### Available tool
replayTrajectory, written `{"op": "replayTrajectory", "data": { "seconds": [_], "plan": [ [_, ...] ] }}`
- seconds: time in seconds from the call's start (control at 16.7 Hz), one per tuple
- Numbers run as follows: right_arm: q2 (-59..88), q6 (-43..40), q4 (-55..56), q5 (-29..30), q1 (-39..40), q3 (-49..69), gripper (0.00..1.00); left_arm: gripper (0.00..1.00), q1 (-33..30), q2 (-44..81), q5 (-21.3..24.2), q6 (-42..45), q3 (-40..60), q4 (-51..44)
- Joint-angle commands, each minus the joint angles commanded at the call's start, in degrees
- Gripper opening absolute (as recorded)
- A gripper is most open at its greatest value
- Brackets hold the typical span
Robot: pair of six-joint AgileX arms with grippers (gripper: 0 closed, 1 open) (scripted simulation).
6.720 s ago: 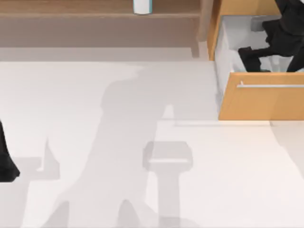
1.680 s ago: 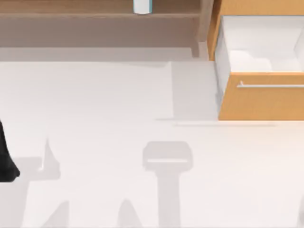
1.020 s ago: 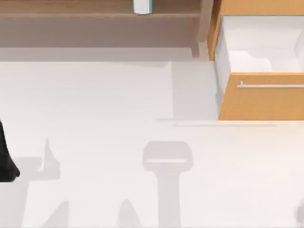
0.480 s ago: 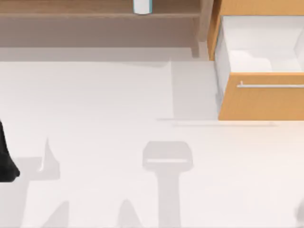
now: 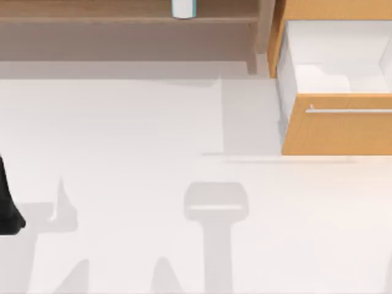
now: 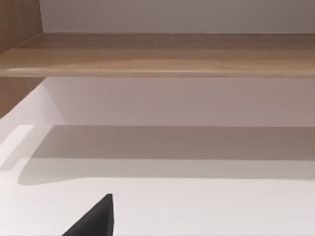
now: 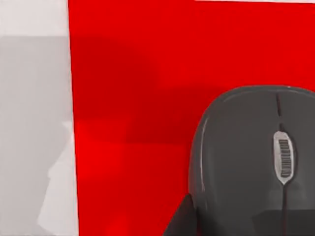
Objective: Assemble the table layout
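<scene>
Left hand: parked at bench left edge; grip state cannot be told.
Right hand: grip state cannot be told.
Mouse: laid on red mat.

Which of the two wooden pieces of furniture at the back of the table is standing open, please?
The orange-brown drawer cabinet at the right: its drawer is pulled out. The brown shelf has no drawer.

There are no words, numbers or signs to read on anything in these pictures.
</scene>
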Motion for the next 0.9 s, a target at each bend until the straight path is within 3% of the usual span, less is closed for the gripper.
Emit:
{"op": "replayTrajectory", "data": {
  "seconds": [0.24,0.9],
  "plan": [
    [0.0,0.0,0.0,0.0,0.0,0.0,0.0,1.0,0.0,0.0,0.0,0.0,0.0,0.0],
    [0.0,0.0,0.0,0.0,0.0,0.0,0.83,1.0,0.0,0.0,0.0,0.0,0.0,0.0]
  ]
}}
